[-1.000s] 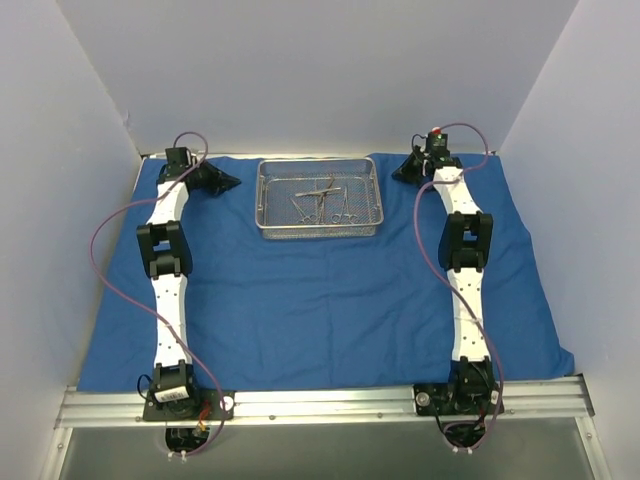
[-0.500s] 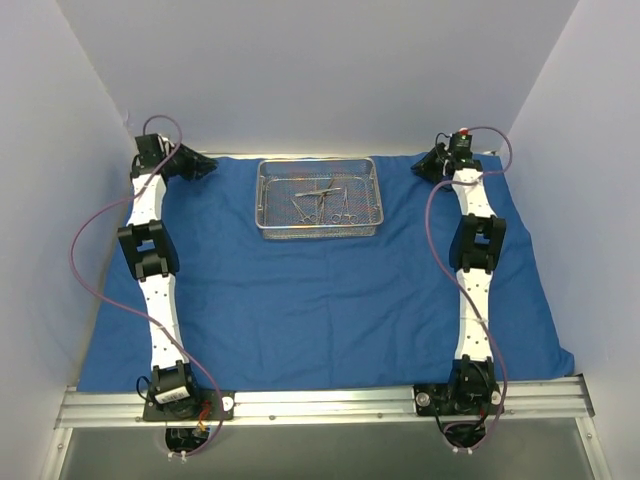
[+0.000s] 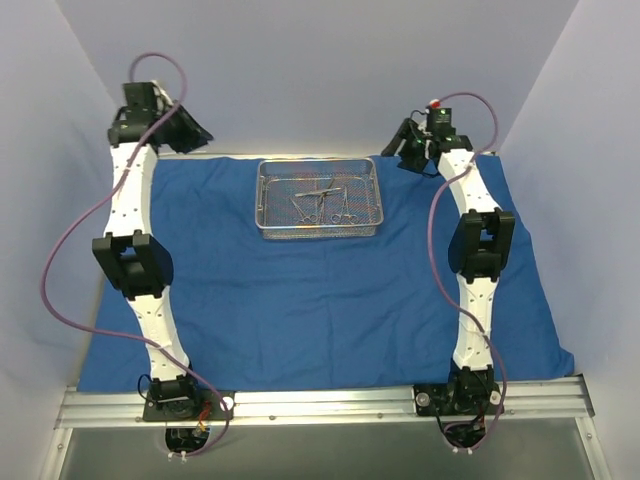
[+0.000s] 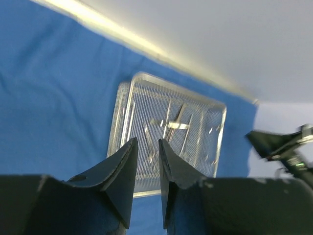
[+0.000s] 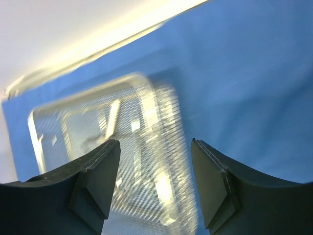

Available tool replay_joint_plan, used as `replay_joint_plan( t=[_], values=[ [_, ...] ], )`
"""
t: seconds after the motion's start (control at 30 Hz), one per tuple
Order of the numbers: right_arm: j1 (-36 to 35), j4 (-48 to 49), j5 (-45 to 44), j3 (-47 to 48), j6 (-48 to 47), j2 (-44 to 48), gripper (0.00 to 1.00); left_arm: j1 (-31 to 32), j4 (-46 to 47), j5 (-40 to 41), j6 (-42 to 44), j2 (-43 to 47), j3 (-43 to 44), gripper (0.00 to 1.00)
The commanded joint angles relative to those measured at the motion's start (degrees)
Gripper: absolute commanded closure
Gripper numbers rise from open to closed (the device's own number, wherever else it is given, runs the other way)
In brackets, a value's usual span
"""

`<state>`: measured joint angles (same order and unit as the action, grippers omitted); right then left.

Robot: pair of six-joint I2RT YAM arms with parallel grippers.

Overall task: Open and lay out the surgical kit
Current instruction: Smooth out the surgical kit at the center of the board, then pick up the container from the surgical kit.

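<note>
Kit pieces are all in sight: the big blue cloth is spread out flat, and the wire tray sits on it at the far middle, with the thin metal tools lying inside, crossed over each other. The left claw is high up over the far left corner of the cloth, well apart from the tray. Its two fingers are close together, with only a thin gap and nothing in it. The right claw is just beside the far right corner of the tray, with its fingers spread wide and empty. The job looks about half done, since the cloth is open but the tools are not laid out yet. Plenty could go wrong from here. The tools are thin, flat and look slippery, and they overlap, so a claw could lift two at once, or one could slide out and fall. A fingertip could catch in the wire holes and drag the whole tray. The right claw is so near the rim that a small bump could shove the tray and wrinkle the cloth. The left claw would need to open wider first, or it would only poke the tools.
</note>
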<state>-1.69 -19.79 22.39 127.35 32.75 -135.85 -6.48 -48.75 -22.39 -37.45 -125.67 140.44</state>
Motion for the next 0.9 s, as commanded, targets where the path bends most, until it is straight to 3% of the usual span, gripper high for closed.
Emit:
replay_joint_plan(
  t=[0.0, 0.13, 0.33, 0.53, 0.87],
  values=[
    [-3.4, -2.2, -2.6, -2.9, -4.3, 5.9, 0.39, 5.9, -6.4, 8.1, 6.9, 0.9, -10.6, 0.67],
    [-4.3, -9.1, -6.7, 0.9, -7.1, 4.1, 0.38, 8.2, 0.8, 9.0, 11.4, 11.7, -27.1, 0.67],
    [-6.7, -12.7, -13.4, 1.6, -11.5, 3.1, 0.35, 8.3, 3.4, 7.5, 14.6, 16.9, -38.2, 0.64],
    [-9.4, -13.8, -15.6, 1.6, -13.2, 1.2, 0.34, 9.2, 3.8, 4.2, 14.7, 14.4, -36.3, 0.63],
    [-10.4, -14.0, -14.7, 3.6, -13.5, -3.7, 0.34, 11.1, -1.4, 2.1, 14.6, 4.3, -25.5, 0.63]
  ],
)
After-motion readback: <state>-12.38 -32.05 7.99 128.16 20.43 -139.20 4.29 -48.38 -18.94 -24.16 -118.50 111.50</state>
